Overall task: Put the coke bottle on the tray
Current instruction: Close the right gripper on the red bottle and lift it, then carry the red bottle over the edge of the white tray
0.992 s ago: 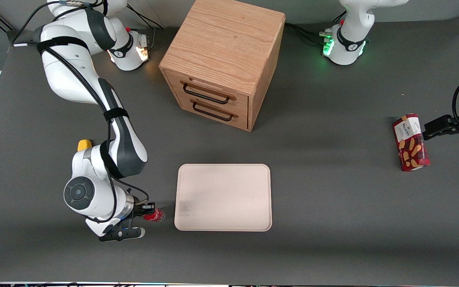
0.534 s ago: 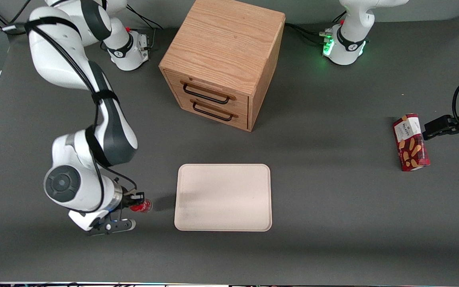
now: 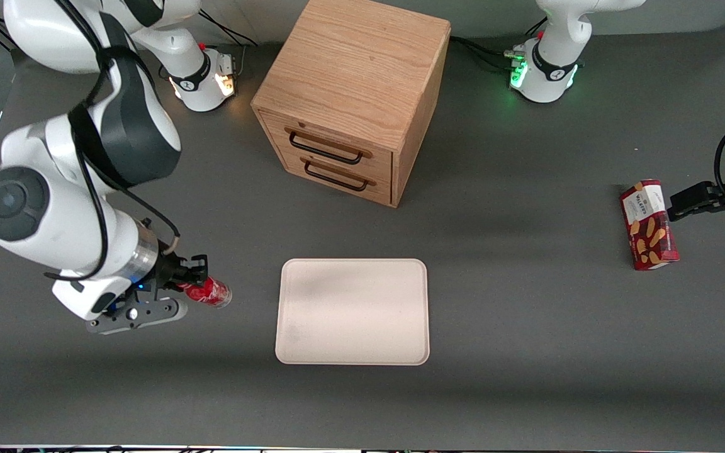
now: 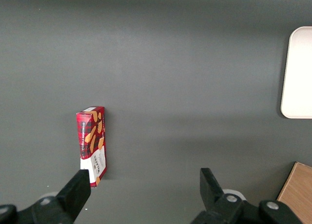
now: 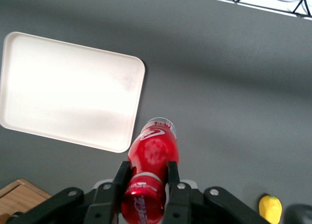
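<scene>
The gripper (image 3: 194, 283) of the right arm is at the lower left of the front view, lifted above the dark table (image 3: 526, 352). Its two fingers (image 5: 120, 179) are closed narrow on the coke bottle (image 3: 206, 293), pressing the red body from both sides. The bottle is held tilted, almost lying, with its clear base pointing toward the tray (image 3: 353, 311). It does not touch the table.

The tray lies flat in the lower middle of the frame and nothing is on it. Bottle and tray are near each other but apart; a strip of table shows between them.

In the upper middle stands the wooden drawer cabinet (image 3: 353, 94), two drawers with dark handles facing the camera. The red biscuit box (image 3: 649, 224) lies at the right edge. A yellow lump (image 5: 270, 209) shows in the right wrist view, on the table.
</scene>
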{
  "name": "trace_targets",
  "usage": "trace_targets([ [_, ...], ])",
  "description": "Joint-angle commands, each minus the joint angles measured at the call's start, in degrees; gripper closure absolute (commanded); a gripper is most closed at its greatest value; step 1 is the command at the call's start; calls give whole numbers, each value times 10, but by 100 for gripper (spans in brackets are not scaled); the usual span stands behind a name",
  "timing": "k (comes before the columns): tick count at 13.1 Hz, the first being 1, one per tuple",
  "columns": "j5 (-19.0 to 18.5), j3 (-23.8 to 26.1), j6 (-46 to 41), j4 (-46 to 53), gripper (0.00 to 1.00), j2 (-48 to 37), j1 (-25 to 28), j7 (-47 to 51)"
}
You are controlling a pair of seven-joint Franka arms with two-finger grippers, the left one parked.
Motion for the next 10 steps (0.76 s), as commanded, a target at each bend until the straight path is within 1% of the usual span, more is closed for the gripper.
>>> trace_targets([
  [1,-9,28,17,34,100,9,0,1],
  [4,-9,73,103,33,100,41,1,54],
  [7,-11,77,187,33,100,94,3,52],
  [10,-32,79,230,32,100,136,14,50],
])
